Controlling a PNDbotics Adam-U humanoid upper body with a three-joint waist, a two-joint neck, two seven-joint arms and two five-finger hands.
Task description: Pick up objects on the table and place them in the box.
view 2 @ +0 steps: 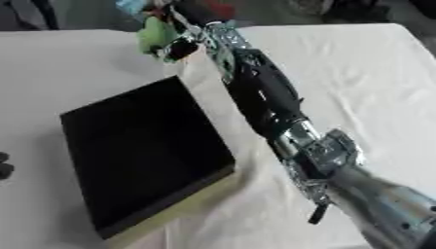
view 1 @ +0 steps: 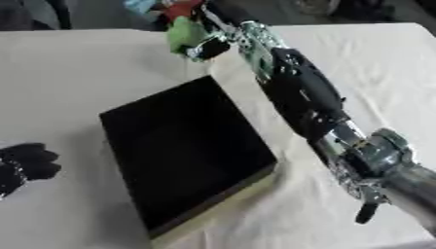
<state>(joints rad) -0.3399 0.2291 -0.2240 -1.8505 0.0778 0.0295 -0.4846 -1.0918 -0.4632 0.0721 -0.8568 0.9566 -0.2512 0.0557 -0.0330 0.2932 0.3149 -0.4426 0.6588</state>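
With the green object [view 1: 184, 35] held up over the far part of the tabletop [view 1: 94, 73], well beyond the box [view 1: 183, 151], the right arm [view 1: 302, 95] is stretched nearly full length across the white cloth. The right hand [view 1: 207, 47] has hold of the object, its dark fingers curled against the green shape. Other small things lie beyond the table, in the background, one red [view 1: 180, 9], one pale blue [view 1: 140, 6]; they are too indistinct to name. The box lies between robot and object, a shallow black tray set askew with a pale outer wall showing on its near-right side; nothing can be seen inside it. Its place near the middle seems meant to keep the carry short: now that the object is lifted, the hand would need only draw back and leftward over the rim. The left hand [view 1: 26, 163] is held idle at the lower left above the tabletop, fingers relaxed and holding nothing, well apart from the box.
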